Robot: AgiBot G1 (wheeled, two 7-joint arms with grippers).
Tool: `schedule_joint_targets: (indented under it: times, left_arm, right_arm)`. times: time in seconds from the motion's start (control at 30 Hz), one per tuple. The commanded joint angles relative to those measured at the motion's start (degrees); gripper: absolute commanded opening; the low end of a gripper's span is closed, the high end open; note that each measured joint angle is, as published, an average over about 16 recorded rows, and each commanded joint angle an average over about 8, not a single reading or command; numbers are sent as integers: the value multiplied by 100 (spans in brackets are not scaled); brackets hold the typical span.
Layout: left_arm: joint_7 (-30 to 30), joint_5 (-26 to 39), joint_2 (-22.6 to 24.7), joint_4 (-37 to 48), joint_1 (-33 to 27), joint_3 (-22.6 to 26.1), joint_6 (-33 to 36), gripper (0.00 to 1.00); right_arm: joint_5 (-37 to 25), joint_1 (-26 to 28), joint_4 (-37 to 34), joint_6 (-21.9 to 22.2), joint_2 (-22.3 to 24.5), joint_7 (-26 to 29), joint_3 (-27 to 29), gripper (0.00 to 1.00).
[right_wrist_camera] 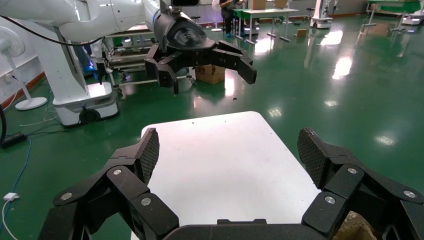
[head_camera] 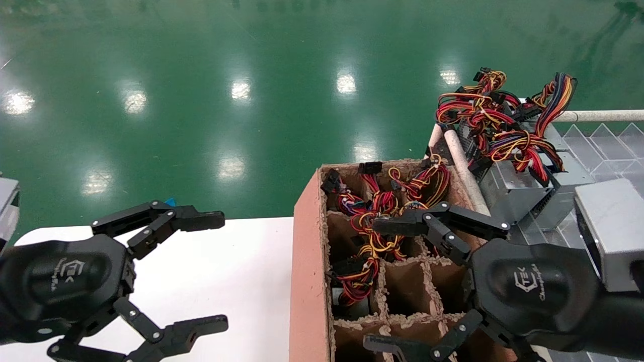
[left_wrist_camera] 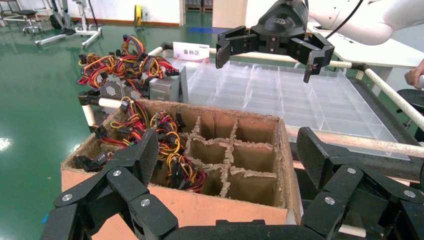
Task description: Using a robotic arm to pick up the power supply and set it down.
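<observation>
Two black grippers hang with jaws spread wide and nothing between them: the left gripper (head_camera: 211, 269) over a white table (head_camera: 226, 281), the right gripper (head_camera: 385, 284) above a brown cardboard box (head_camera: 304, 261) standing just beside the table's edge. Cardboard dividers split the box into cells; those on its left side and at its far end hold tangles of red, yellow and black wires (head_camera: 375, 221), while several nearer cells look bare. Past the box's far right corner, the power supply (head_camera: 513, 188), a silver-grey metal case, lies at the near edge of a clear plastic compartment tray (head_camera: 609, 146), its looped bundle of coloured leads piled above it. Green floor (head_camera: 201, 75) stretches beyond.
</observation>
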Motion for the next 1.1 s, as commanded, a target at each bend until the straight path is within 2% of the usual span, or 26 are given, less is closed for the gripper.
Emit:
schedule_joint_targets:
  times: [0.03,1.1]
  left_arm:
    - [0,0,0,0,0,0,0,100]
    - [0,0,0,0,0,0,0,100]
  right_arm:
    - [0,0,0,0,0,0,0,100]
    - [0,0,0,0,0,0,0,100]
